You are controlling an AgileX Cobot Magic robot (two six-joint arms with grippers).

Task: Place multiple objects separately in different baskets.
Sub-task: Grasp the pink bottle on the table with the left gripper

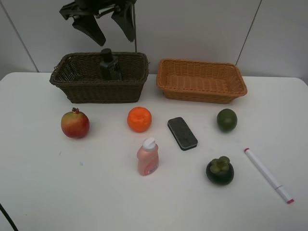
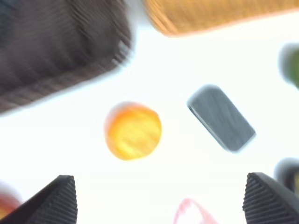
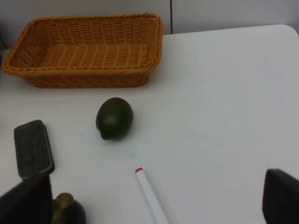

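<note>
Overhead, the left gripper [image 1: 114, 38] hangs with jaws apart and empty above the dark basket [image 1: 96, 89], where the pump bottle [image 1: 109, 65] sits. Its wrist view is smeared, yet the orange [image 2: 133, 131] seems to lie on the table ahead, between the fingers [image 2: 58, 200], so it is the likely next pick. From the right wrist, the right gripper [image 3: 153, 200] gapes wide, holding nothing, with the lime [image 3: 114, 118] ahead near the tan basket [image 3: 84, 77].
</note>
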